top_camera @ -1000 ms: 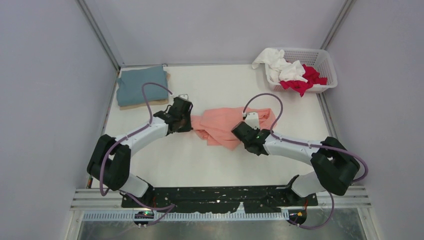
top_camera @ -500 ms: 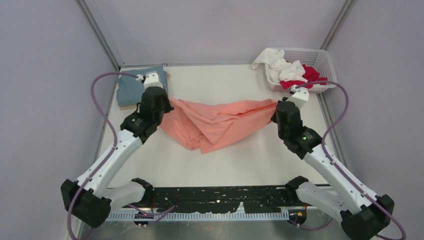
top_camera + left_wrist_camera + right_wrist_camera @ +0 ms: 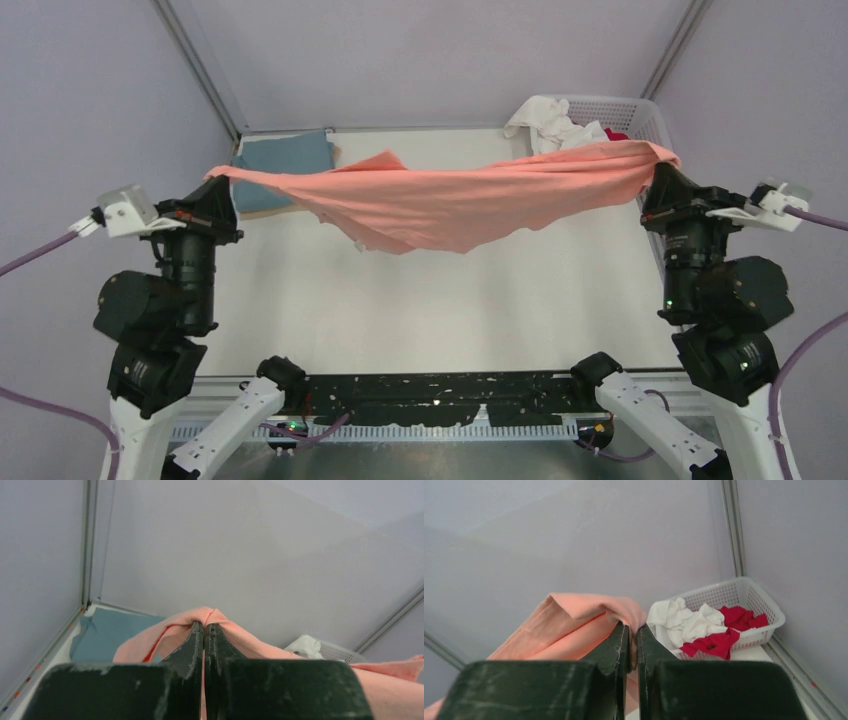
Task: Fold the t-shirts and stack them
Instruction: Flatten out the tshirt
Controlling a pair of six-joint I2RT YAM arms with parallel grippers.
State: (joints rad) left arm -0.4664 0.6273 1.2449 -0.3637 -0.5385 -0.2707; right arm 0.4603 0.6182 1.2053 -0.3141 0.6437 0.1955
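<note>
The pink shirt (image 3: 450, 205) hangs stretched above the bench (image 3: 450, 300), left hand (image 3: 205, 626) clenched on its left end, right hand (image 3: 633, 628) on its right. A teal shirt (image 3: 285, 160) lies folded far left; white shirt (image 3: 684, 622) and red shirt (image 3: 724, 642) sit in the far-right basket (image 3: 764, 604).

Left pincer (image 3: 216, 186) and right pincer (image 3: 660, 176) high, far apart, each clamped tight, tips inward.

We find open table (image 3: 450, 310) beneath the hanging salmon-pink t-shirt (image 3: 450, 200); behind its left end lies the teal-blue t-shirt (image 3: 285, 160), behind its right, the basket (image 3: 622, 110).
</note>
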